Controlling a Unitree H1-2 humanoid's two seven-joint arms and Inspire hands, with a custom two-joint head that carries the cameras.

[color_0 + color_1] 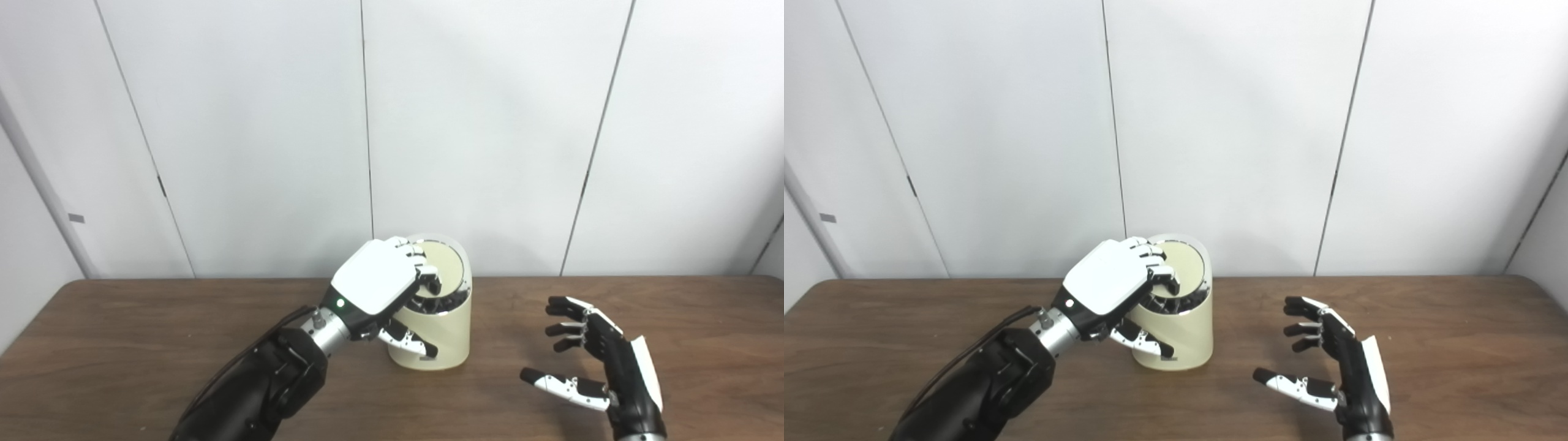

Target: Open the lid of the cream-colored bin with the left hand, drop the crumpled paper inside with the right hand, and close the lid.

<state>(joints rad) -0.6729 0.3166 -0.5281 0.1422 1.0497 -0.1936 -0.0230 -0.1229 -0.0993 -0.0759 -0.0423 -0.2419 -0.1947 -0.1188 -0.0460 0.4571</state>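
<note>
The cream-colored bin (438, 343) stands on the brown table, near the middle and close to the wall. Its round lid (442, 260) with a chrome rim is tilted, its face turned toward me, and a dark gap shows under its front edge. My left hand (383, 285) lies over the bin's left top. The fingers (427, 274) curl onto the lid's front edge and the thumb (409, 340) rests against the bin's front wall. My right hand (1329, 361) hovers to the right of the bin, open and holding nothing. No crumpled paper is visible in either view.
The table (153, 343) is a dark wood surface that ends at a white panelled wall (245, 153) right behind the bin. Bare tabletop lies between the bin and my right hand.
</note>
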